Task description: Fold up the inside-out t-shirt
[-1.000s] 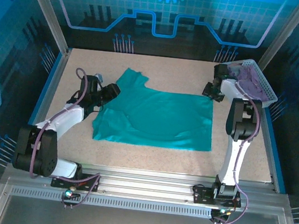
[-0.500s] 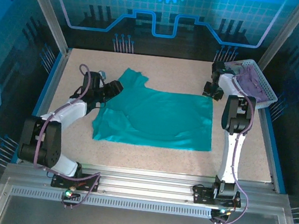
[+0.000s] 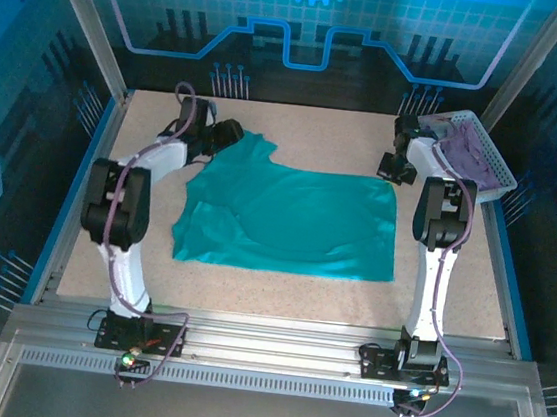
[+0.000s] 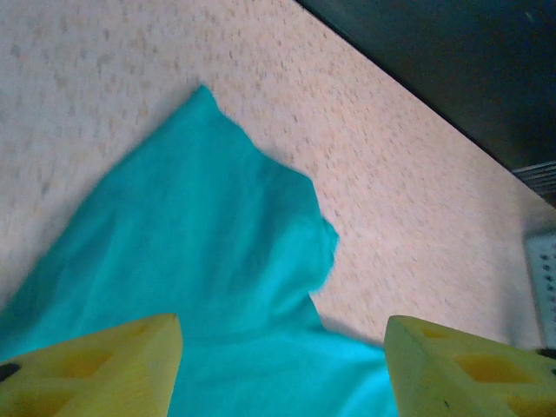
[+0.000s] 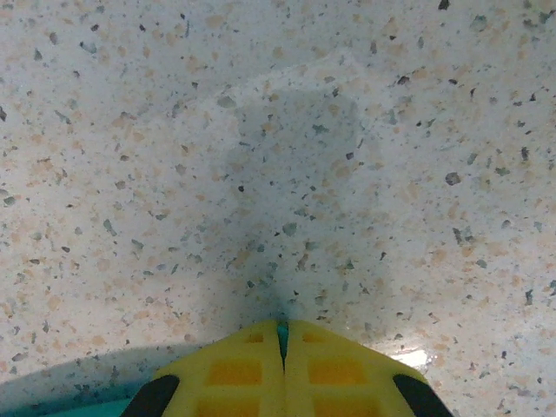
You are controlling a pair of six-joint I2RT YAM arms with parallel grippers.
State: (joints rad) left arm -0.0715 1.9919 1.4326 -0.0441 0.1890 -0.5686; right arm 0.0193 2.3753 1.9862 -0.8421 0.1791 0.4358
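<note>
- Your left gripper [image 3: 229,132] hovers with its jaws apart, holding nothing, over the far left corner of the inside-out t-shirt [image 3: 287,220].
- The teal t-shirt lies spread flat on the speckled table [image 3: 328,129], between your two arms.
- Your right gripper [image 5: 280,330] is closed at the shirt's far right corner, with a teal sliver pinched between its fingers.

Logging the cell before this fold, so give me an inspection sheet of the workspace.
Surface: speckled beige tabletop, no spills seen.
Job's things: teal-green fabric t-shirt spread flat at the centre.
Clutter: white plastic basket at the far right corner, holding a purple cloth.
End effectors: left end effector open above the shirt's far left corner; right end effector shut on its far right corner.
Cables: purple-grey cables along both arms, no snag seen.
Surroundings: blue-lit enclosure panels; aluminium rail in front.
</note>
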